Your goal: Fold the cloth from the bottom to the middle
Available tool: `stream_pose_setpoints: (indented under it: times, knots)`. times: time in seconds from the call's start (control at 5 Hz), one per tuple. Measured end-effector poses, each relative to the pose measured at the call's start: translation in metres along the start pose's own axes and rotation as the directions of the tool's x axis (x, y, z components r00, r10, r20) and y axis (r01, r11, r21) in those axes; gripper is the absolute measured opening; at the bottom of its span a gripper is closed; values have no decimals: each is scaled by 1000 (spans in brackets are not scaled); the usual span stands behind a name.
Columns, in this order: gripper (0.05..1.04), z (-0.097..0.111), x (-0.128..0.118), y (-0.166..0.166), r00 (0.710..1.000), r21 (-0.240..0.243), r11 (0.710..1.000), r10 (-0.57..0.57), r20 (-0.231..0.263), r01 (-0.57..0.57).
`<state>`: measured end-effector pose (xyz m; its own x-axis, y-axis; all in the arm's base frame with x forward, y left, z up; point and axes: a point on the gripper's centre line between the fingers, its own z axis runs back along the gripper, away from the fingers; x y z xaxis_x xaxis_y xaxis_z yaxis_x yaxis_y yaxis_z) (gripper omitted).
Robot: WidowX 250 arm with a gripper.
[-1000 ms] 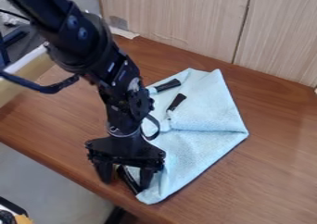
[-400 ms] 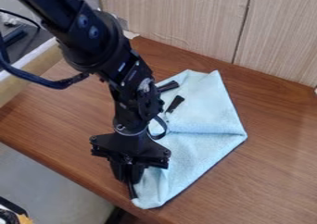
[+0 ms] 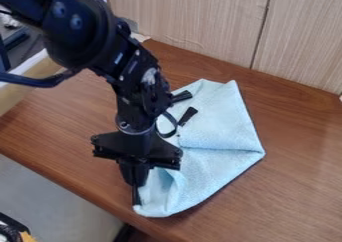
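Since the frame just before, the gripper (image 3: 135,182) has been lifted slightly, and the near end of the cloth (image 3: 217,173) has been drawn along with it, its lower edge pulled up and in and a small hollow opened beside the hold. A black tab (image 3: 137,197) at that end appears to be grasped, the fingers being closed on it while its tail is left hanging below them. From there the cloth is spread to the right and away across the wooden table (image 3: 287,201), near its front edge, with a crease run across to its right corner and two more black tabs (image 3: 188,115) seen toward its far side. The step in hand is judged to be the start of the fold: the bottom has been caught but not yet brought over. Next, the held end should be raised clear, carried toward the middle and laid flat before being let go; if it is dragged low, the whole cloth may be slid instead. The exact pinch is obscured by the fingers, and part of the cloth's left side is hidden behind the arm (image 3: 137,93).
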<state>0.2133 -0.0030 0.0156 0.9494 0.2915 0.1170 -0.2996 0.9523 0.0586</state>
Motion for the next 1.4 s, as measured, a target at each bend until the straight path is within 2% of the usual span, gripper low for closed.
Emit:
stream_pose_setpoints:
  times: [0.2, 0.4, 0.6, 0.8, 1.0, 1.2, 1.4]
  knots:
    - [64, 18, 13, -4, 999, -18, 1000, 16, 38, -15]
    - [64, 34, 36, -14, 997, -49, 999, 15, 81, -11]
    - [64, 42, 67, -34, 994, -53, 998, -33, 101, 38]
    - [64, 37, 92, -50, 992, -74, 994, -77, 102, 85]
    - [64, 17, 112, -65, 986, -65, 986, -149, 78, 154]
    - [64, -3, 124, -78, 982, -82, 979, -186, 43, 189]
    - [64, -19, 131, -84, 976, -76, 973, -216, 19, 217]
